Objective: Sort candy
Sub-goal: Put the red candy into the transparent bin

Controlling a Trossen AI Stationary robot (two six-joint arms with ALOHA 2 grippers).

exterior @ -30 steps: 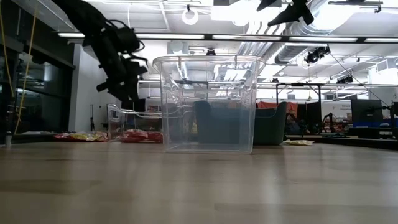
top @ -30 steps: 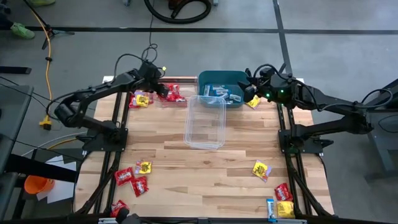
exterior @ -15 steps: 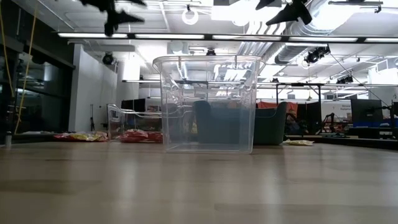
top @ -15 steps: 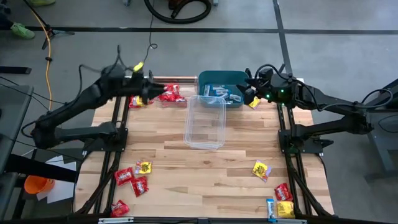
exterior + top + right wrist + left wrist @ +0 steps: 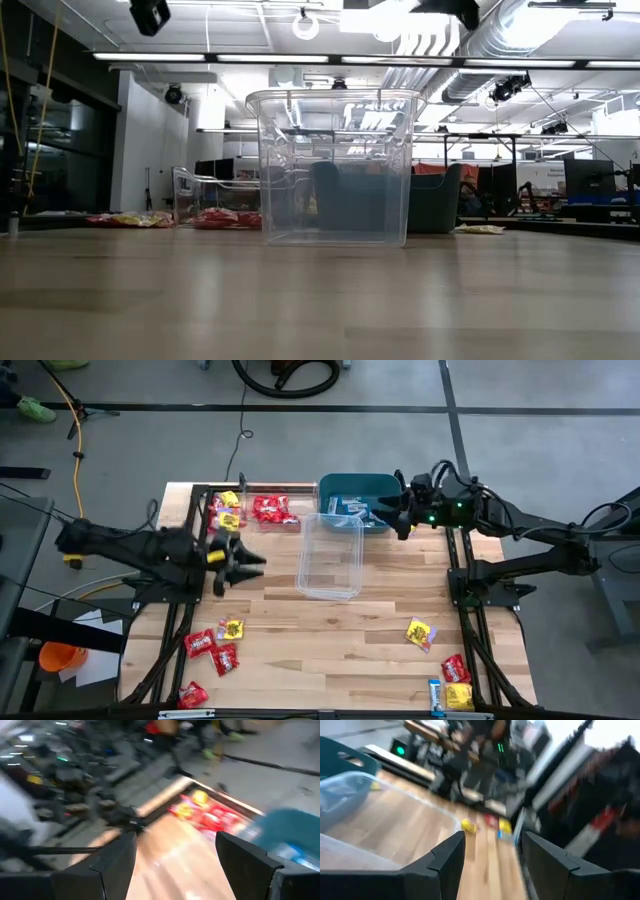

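Note:
Candy lies in clusters on the wooden table: a red and yellow pile [image 5: 252, 510] at the far left, packets [image 5: 213, 645] at the near left, and more [image 5: 452, 685] at the near right. My left gripper [image 5: 250, 568] hovers open, level, left of the clear tub [image 5: 330, 555], pointing toward the table's right. My right gripper [image 5: 384, 512] hangs open above the right part of the teal bin [image 5: 352, 495], which holds light blue packets. Nothing sits between either pair of fingers in the wrist views, left gripper [image 5: 492, 837] or right gripper [image 5: 175, 837].
The clear tub stands upright mid-table with the teal bin right behind it. A smaller clear tub [image 5: 205, 198] with red candy shows behind it in the low view. A single yellow packet [image 5: 420, 632] lies right of centre. Bare wood lies in front of the clear tub.
My left gripper has risen from the smaller clear tub of red candy, swung toward the table's near edge and tipped from pointing down to level, now beside the clear tub. My right gripper has turned a little toward the table's left over the teal bin.

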